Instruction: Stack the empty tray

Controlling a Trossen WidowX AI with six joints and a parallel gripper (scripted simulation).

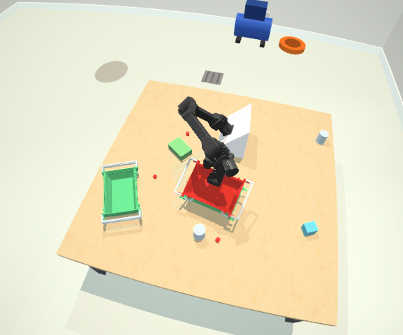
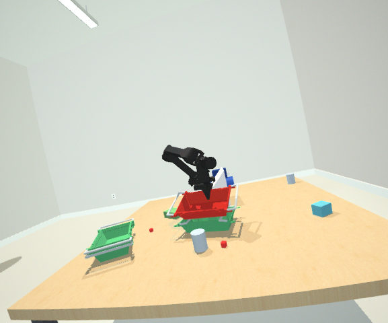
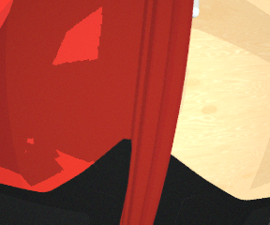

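My gripper [image 1: 214,180] [image 2: 207,194] [image 3: 138,148] is shut on the long wall of an empty red tray [image 1: 201,189] [image 2: 200,207] [image 3: 67,107]. The red tray hangs directly over a green tray [image 2: 208,225] in the middle of the table, its base at about that tray's rim. It sits slightly tilted. The red tray's own wire bars [image 2: 236,196] stand out past its ends. The green tray's load and its bars are mostly hidden under the red tray. In the wrist view the red rim runs between my fingers.
A second green tray [image 1: 120,187] [image 2: 112,239] stands at the left. Around the middle are a flat green block [image 1: 179,147], a white wedge [image 1: 239,133] [image 2: 220,180], a pale cylinder [image 1: 198,232] [image 2: 199,240] and loose red cubes [image 1: 217,239] [image 2: 223,244]. A cyan cube [image 1: 309,227] [image 2: 321,208] lies to the right.
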